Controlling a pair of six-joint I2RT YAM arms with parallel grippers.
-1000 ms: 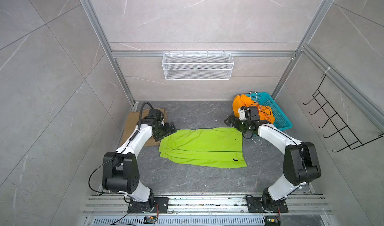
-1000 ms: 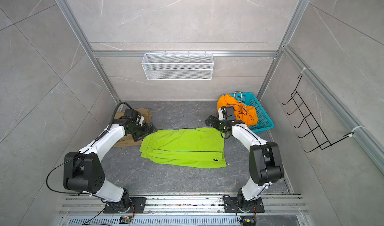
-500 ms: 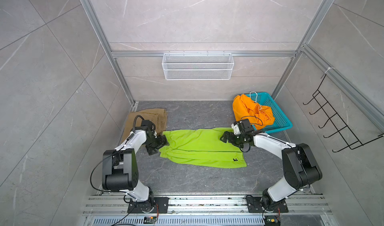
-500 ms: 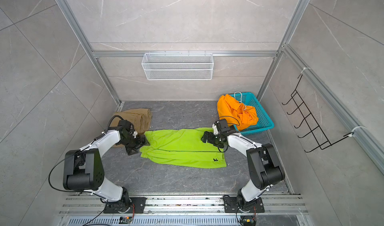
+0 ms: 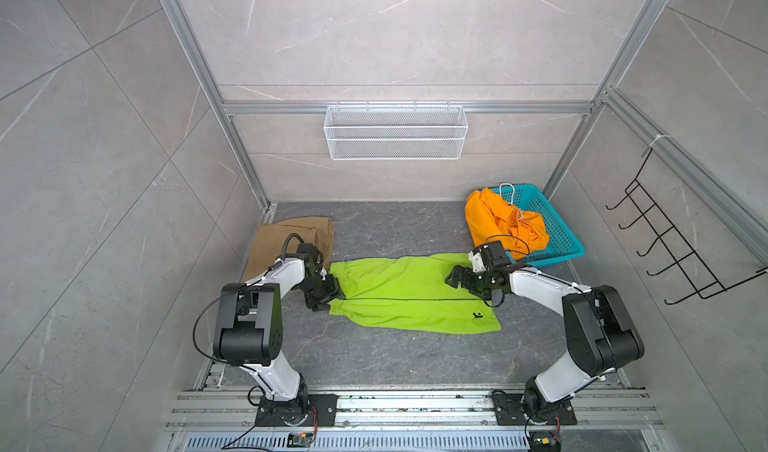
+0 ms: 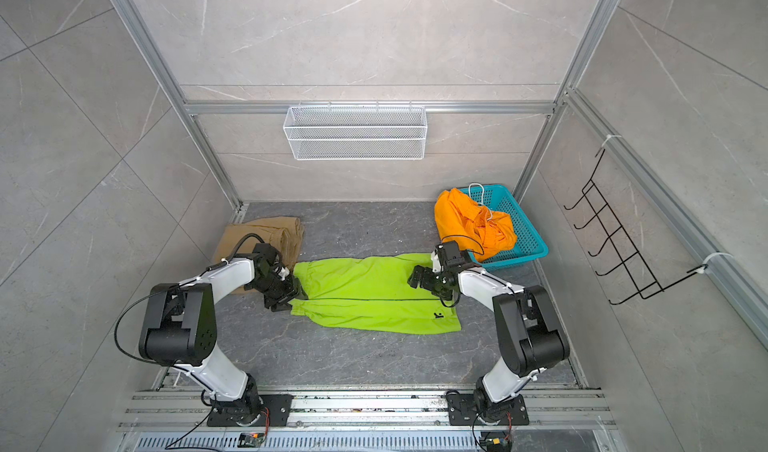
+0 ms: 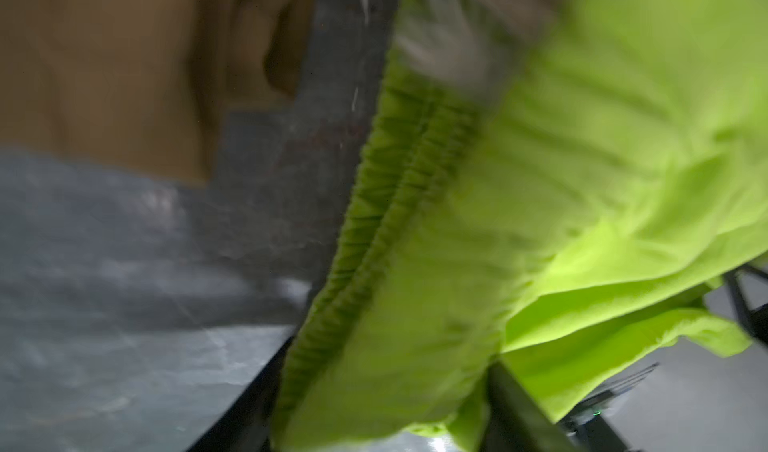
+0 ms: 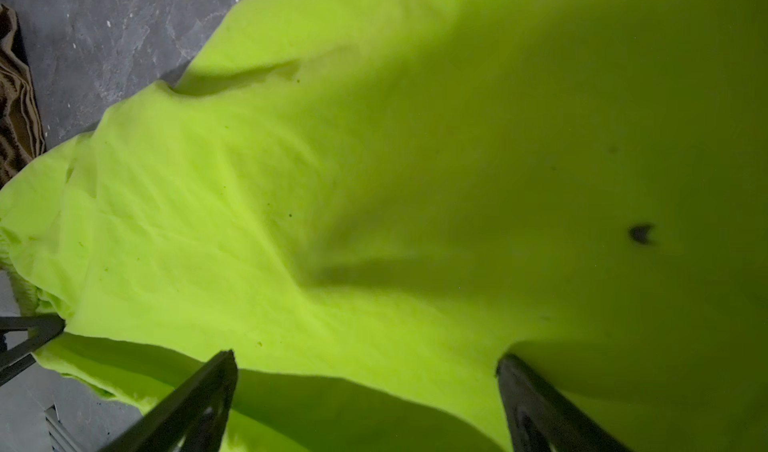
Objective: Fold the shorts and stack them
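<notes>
Dark grey stone-look floor [image 5: 374,358] within pale tiled walls, serving as the folding surface. Laid out flat at its middle, lime green shorts [image 5: 399,292], a dark line running along their length, probably ready for a shortening fold. At their waistband end, left gripper [image 5: 333,295] low on the cloth, jaws partly apart with the gathered waistband between them in the left wrist view; pinched or not, cannot tell through the blur. At their leg end, right gripper [image 5: 454,278] spread wide over bare fabric, holding nothing, seemingly placed to take that end. Just beyond the waistband end, khaki shorts [image 5: 286,238] already folded, likely the base of the stack. Beyond the leg end, orange shorts [image 5: 498,221] heaped on the teal basket [image 5: 559,238], waiting their turn
</notes>
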